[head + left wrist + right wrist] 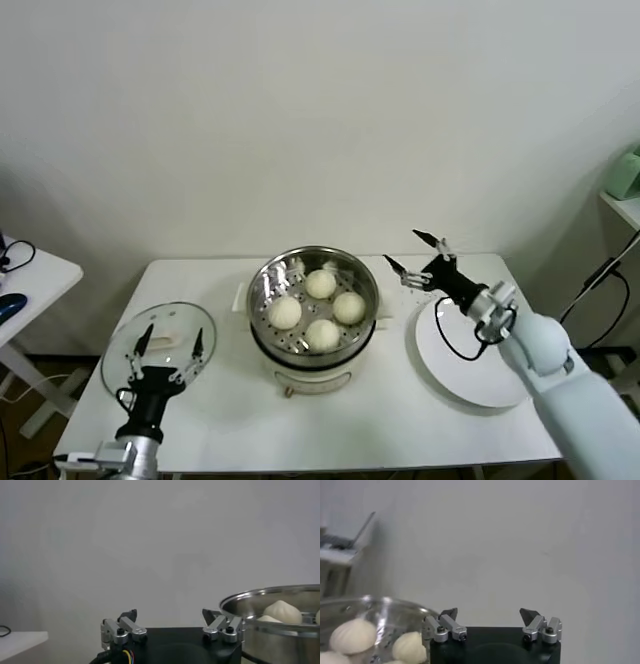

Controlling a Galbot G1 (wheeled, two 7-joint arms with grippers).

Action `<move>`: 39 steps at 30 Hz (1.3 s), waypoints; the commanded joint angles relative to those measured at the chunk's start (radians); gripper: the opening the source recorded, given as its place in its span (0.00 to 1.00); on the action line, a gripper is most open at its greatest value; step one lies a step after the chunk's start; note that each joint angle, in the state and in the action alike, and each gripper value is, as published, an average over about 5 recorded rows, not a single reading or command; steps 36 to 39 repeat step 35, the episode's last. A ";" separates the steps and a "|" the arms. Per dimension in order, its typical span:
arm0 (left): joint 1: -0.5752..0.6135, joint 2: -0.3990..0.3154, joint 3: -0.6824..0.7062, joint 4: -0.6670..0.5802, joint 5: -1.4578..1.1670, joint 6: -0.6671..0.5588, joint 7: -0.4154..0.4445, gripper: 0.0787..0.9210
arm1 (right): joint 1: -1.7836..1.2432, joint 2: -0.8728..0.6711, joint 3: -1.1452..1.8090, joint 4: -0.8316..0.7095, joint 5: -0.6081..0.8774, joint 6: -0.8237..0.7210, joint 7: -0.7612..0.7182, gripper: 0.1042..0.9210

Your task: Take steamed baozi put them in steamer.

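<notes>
Baozi [321, 284], four unlabelled, sit inside steamer [268, 283].

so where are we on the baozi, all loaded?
Looks loaded: all four baozi sit in the steamer, and the white plate is bare. Nothing is in hand: the right hand is open and empty, between steamer and plate. The left hand is open over the glass lid, which is off. No baozi left to move.
</notes>
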 commanded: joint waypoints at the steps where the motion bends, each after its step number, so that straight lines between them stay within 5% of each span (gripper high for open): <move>1: -0.009 0.002 -0.024 0.016 -0.018 0.003 0.019 0.88 | -0.454 0.457 0.363 0.112 -0.169 0.128 0.060 0.88; 11: -0.015 -0.005 -0.037 0.023 -0.036 0.007 0.044 0.88 | -0.575 0.581 0.374 0.144 -0.212 0.168 0.051 0.88; 39: -0.042 -0.021 -0.051 0.020 -0.114 0.038 0.063 0.88 | -0.619 0.589 0.360 0.141 -0.193 0.191 0.025 0.88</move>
